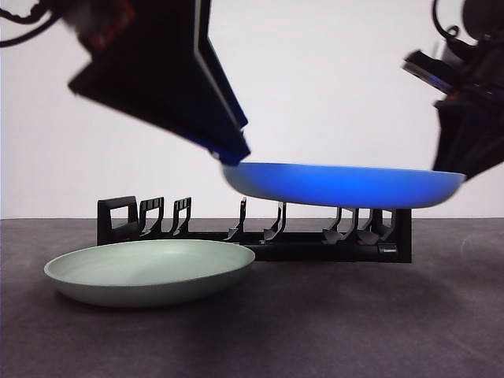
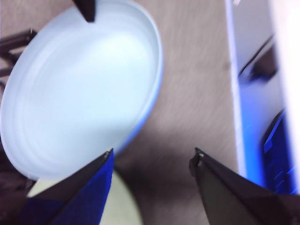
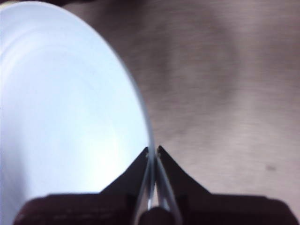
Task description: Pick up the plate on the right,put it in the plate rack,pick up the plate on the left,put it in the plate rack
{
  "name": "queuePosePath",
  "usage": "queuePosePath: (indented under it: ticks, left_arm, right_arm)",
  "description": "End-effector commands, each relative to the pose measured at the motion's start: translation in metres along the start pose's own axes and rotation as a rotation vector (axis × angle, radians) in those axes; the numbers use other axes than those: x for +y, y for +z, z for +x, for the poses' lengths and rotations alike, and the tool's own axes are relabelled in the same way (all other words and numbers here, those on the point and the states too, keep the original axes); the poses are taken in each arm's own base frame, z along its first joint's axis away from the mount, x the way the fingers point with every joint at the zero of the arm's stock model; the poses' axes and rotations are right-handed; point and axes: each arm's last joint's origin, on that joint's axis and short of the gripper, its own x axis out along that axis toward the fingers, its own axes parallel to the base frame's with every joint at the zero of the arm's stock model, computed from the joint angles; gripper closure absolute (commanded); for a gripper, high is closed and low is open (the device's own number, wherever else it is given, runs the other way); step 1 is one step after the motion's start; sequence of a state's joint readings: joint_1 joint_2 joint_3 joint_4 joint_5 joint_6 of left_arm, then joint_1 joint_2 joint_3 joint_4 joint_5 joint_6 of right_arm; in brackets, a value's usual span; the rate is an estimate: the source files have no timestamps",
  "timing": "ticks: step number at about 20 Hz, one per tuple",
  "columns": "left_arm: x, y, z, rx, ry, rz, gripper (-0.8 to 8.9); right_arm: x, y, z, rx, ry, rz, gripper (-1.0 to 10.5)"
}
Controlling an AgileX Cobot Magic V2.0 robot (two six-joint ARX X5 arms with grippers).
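A blue plate (image 1: 346, 185) hangs level in the air above the black plate rack (image 1: 268, 246). My right gripper (image 1: 455, 169) is shut on its right rim; the right wrist view shows the jaws (image 3: 153, 152) pinching the edge of the blue plate (image 3: 70, 117). My left gripper (image 1: 236, 153) hovers at the plate's left rim, touching or nearly so. In the left wrist view it (image 2: 152, 157) is open and empty, beside the blue plate (image 2: 79, 84). A pale green plate (image 1: 150, 272) lies flat on the table at the left, in front of the rack.
The rack runs along the back of the dark table (image 1: 354, 315), with upright dividers and a boxy end (image 1: 116, 219) at the left. A corner of the green plate (image 2: 123, 206) shows under my left gripper. A white wall stands behind.
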State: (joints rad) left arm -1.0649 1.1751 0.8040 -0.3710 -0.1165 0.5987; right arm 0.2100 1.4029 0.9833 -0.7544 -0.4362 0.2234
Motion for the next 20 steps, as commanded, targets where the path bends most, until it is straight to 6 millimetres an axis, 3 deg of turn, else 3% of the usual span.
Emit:
queuePosePath:
  ticks: [1, 7, 13, 18, 20]
  left_arm:
    - [0.001, 0.004, 0.000, -0.009, 0.045, 0.034, 5.31]
    - [-0.001, 0.005, -0.001, -0.020, 0.033, 0.067, 5.33]
    - [-0.014, 0.017, -0.007, -0.073, -0.081, 0.116, 5.34]
    - [-0.009, 0.029, -0.014, -0.115, -0.060, 0.124, 5.42]
    - [-0.010, 0.028, -0.014, -0.102, -0.070, 0.127, 6.20]
  right_arm:
    - [0.015, -0.002, 0.005, 0.018, 0.029, -0.050, 9.6]
    - [0.042, -0.008, 0.013, 0.044, 0.070, -0.126, 9.6]
    - [0.045, -0.003, 0.009, 0.023, 0.073, -0.137, 9.6]
    - [0.045, -0.003, 0.009, 0.018, 0.077, -0.144, 9.6]
    - [0.045, -0.003, 0.009, 0.019, 0.079, -0.143, 9.6]
